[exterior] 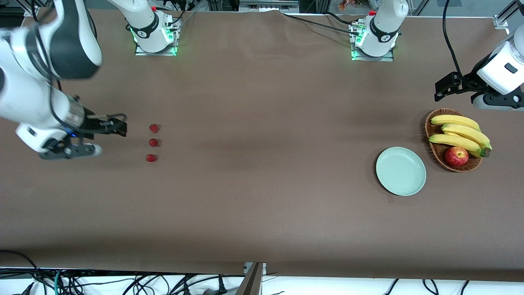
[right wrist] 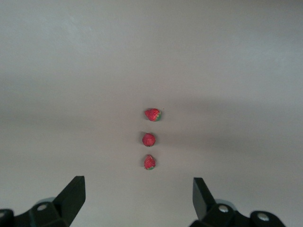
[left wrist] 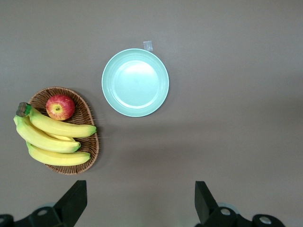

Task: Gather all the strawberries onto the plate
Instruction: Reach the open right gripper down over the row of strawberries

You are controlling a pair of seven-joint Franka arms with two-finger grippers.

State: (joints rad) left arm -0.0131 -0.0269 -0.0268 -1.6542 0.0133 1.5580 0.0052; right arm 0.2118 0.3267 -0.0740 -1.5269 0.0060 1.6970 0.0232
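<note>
- my right pincer point(exterior: 112, 137) hangs in the air over the brown table point(exterior: 262, 196) at the right arm's end, its fingers point(right wrist: 73, 196) spread wide with nothing between them.
- the three strawberries point(exterior: 153, 142) lie on the table just beside it, in a short row, close together but apart from each other; one point(exterior: 154, 128) is farthest from the front camera, one point(exterior: 151, 157) nearest.
- in my right wrist view the strawberries point(right wrist: 149, 139) sit between the finger tips, out ahead of them, all untouched.
- my left pincer point(exterior: 456, 88) hovers at the left arm's end, above the table near the basket point(exterior: 433, 151), fingers point(left wrist: 75, 201) wide apart and holding nothing.
- the pale green plate point(exterior: 401, 171) lies flat on the table just beside the basket, nearer the front camera, with nothing on it; it is well apart from the strawberries.
- the basket holds a bunch of bananas point(exterior: 460, 135) and a red apple point(exterior: 456, 156).
- a small scrap of clear tape point(left wrist: 148, 45) lies by the plate's rim point(left wrist: 135, 113).
- i can read no writing or brand on any of these things.
</note>
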